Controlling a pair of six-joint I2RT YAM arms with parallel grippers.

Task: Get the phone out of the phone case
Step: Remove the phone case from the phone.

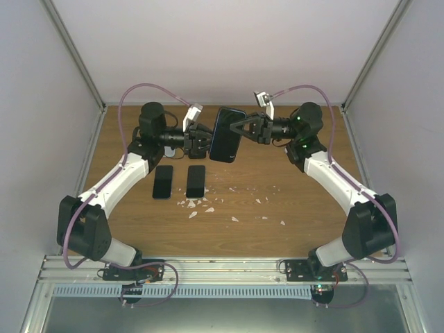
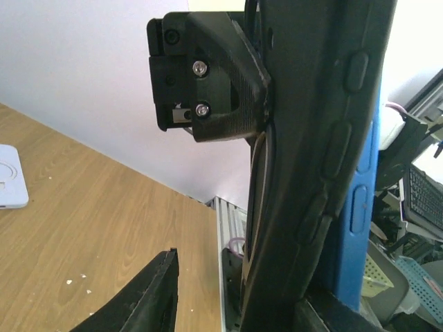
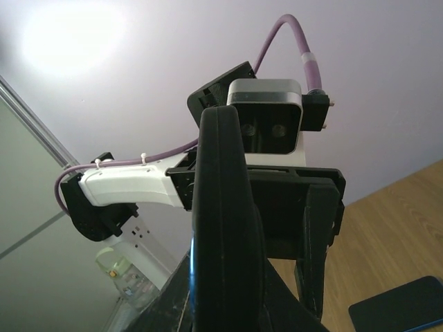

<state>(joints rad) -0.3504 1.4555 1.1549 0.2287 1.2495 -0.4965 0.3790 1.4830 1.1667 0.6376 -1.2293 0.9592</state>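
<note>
I'm holding the phone case [image 1: 227,134] mid-air at upper centre of the top view, right hand [image 1: 244,129] pinching its edge. Left hand [image 1: 202,141] is closing, one finger touching the case. The phone [image 2: 358,207] is showing blue along the rim, seemingly peeling out. Next I'm needing a left grip on the phone itself, then pulling apart.

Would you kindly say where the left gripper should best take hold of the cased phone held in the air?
On the cased phone, probably the free left long edge, pinched across its thickness from the left: the right gripper clamps the opposite edge, and this one faces the left gripper.
</note>
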